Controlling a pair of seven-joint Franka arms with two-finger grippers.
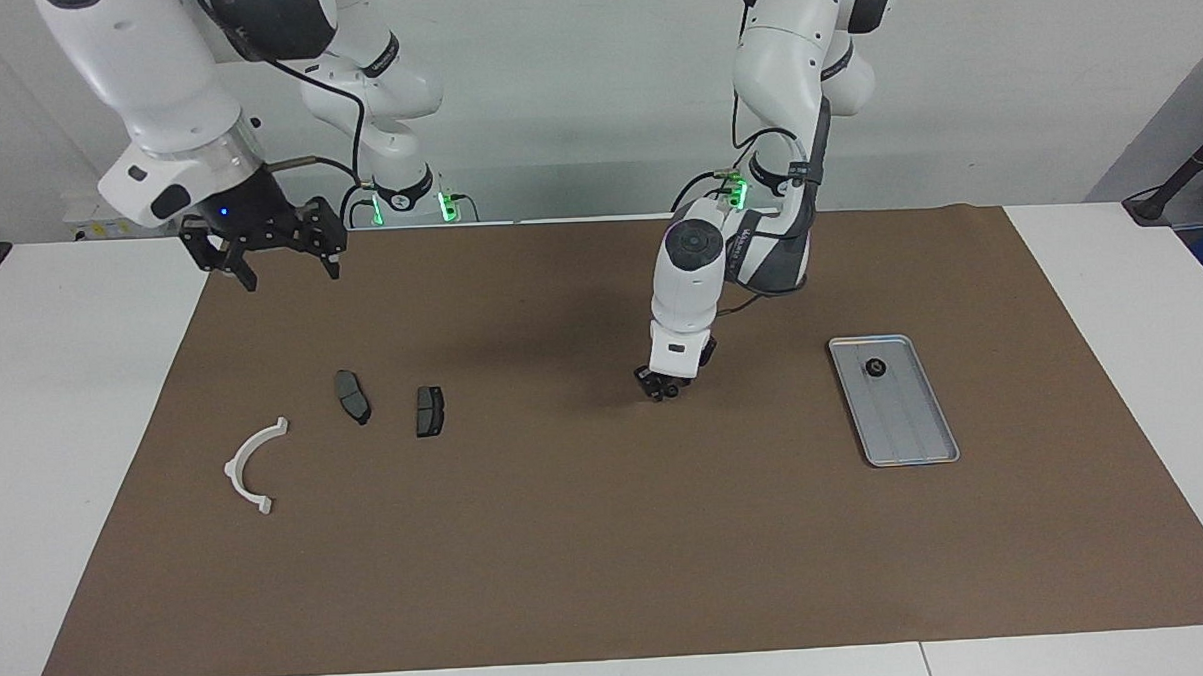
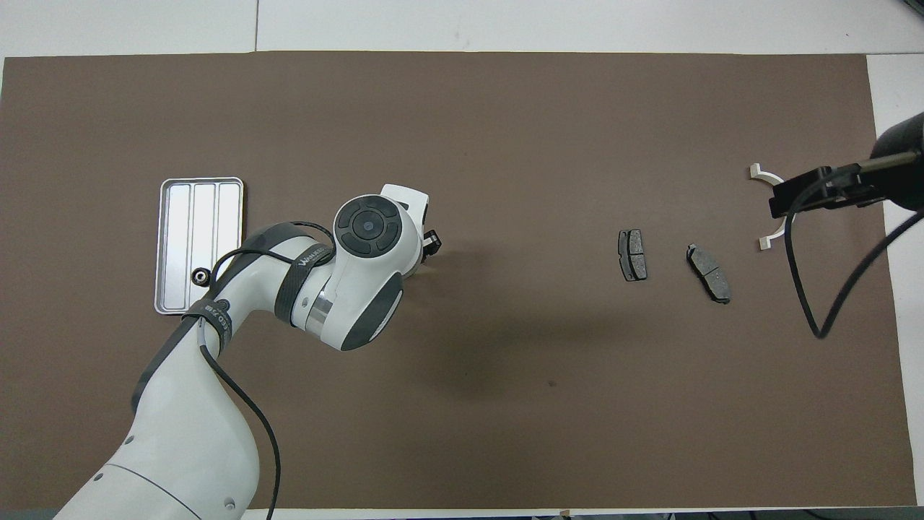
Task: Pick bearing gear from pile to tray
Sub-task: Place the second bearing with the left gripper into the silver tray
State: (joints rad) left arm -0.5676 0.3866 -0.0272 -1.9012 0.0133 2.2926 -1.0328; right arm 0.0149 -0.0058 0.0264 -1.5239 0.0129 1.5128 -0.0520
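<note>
Facing view shows the left gripper (image 1: 662,386) low over the brown mat (image 1: 608,538), between the pads and the tray (image 1: 921,449); whether it touches the mat or holds anything, I cannot tell, and the state of its jaws cannot be told either. From overhead only a dark tip of this gripper (image 2: 430,242) shows past the arm's white wrist. The tray lies toward the left arm's end of the table, well apart from the other parts, and a small black round gear (image 1: 876,367) sits in it at the end nearer the robots; overhead, the gear (image 2: 200,275) is seen in the tray (image 2: 167,238) close to the arm's cable. Toward the right arm's end lie two dark pads (image 1: 352,396) (image 1: 429,411) side by side but apart, and a white half-ring (image 1: 253,469) a little farther from the robots than they are. The right gripper (image 1: 279,271) is moving, raised over the mat's edge at that end, its jaws wide apart and holding nothing; overhead it covers the middle of the half-ring (image 2: 765,242).
</note>
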